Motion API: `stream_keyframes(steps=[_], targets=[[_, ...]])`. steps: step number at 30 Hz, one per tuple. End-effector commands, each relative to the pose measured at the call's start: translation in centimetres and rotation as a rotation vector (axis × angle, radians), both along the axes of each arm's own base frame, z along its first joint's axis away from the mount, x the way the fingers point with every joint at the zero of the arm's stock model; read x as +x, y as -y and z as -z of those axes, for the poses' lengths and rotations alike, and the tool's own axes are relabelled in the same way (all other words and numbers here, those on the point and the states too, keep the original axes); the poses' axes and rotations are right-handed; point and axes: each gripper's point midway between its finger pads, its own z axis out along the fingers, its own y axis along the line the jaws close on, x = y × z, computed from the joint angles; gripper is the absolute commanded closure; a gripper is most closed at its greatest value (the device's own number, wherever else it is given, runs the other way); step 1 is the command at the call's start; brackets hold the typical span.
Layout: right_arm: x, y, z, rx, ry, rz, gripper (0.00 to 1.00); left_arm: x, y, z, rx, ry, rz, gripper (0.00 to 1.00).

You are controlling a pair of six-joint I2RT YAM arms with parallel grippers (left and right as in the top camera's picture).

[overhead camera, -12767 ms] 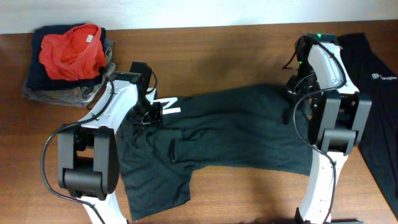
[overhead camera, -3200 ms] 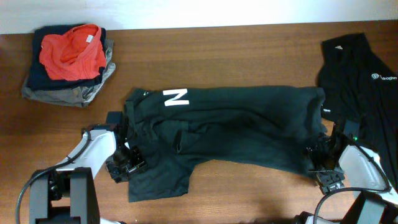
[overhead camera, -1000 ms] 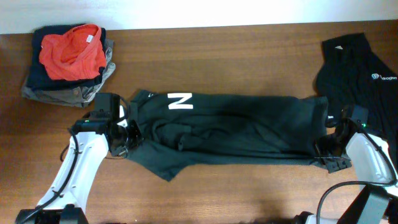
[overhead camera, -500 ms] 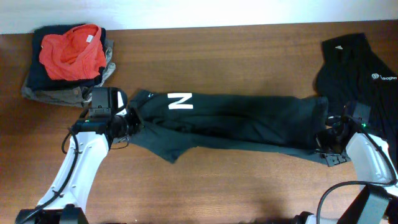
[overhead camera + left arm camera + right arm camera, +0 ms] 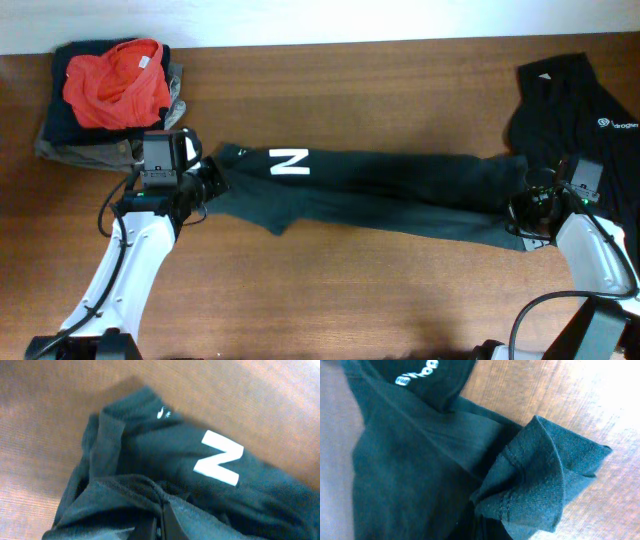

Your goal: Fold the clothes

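The 2 white arms reach from the brown wooden desk's (image 5: pixel 400 300) near edge, spread wide; left gripper (image 5: pixel 205 181) and right gripper (image 5: pixel 520 212) clamped tight.

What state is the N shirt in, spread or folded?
Folded: the shirt is a narrow doubled band, stretched between the left gripper and right gripper pinching its ends.

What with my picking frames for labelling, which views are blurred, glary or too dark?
Overhead: sharp and evenly lit, though the black shirt is so dark that few folds show. Left wrist: soft all over, yet the white N is readable. Right wrist: the stitched hem of the shirt is crisp, but the table at upper right is washed out by glare.
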Motion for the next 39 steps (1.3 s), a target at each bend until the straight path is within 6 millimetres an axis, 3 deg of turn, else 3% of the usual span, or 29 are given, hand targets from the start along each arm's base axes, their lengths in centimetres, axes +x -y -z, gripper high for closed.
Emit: stream_keyframes(steps=[1,9,20,29,32,34,39], targets=[[1.1,0.1,-0.8,0.014,0.048,0.004,0.96,1.4,-0.5,-1.9,0.018,0.08,-0.024,0.99],[2.5,0.6,-1.4,-0.013,0.106,-0.002,0.96,2.6,-1.2,-2.7,0.046,0.137,-0.05,0.99],[5.5,-1.6,-1.6,-0.099,0.16,-0.1,0.95,4.0,-1.2,0.5,0.053,0.096,-0.053,0.95],[6.5,-1.3,-0.1,-0.166,0.135,-0.107,0.94,6.1,-1.2,2.2,0.051,0.131,-0.054,0.91],[6.2,-0.9,1.0,-0.182,0.098,-0.097,0.79,6.3,-1.4,3.1,0.06,0.118,-0.06,0.81],[6.0,-0.7,1.7,-0.19,0.075,-0.097,0.63,6.3,-1.8,3.7,0.082,0.105,-0.073,0.75],[6.1,-0.7,1.9,-0.229,0.064,-0.187,0.03,6.3,-2.0,3.8,0.139,0.112,-0.025,0.5]])
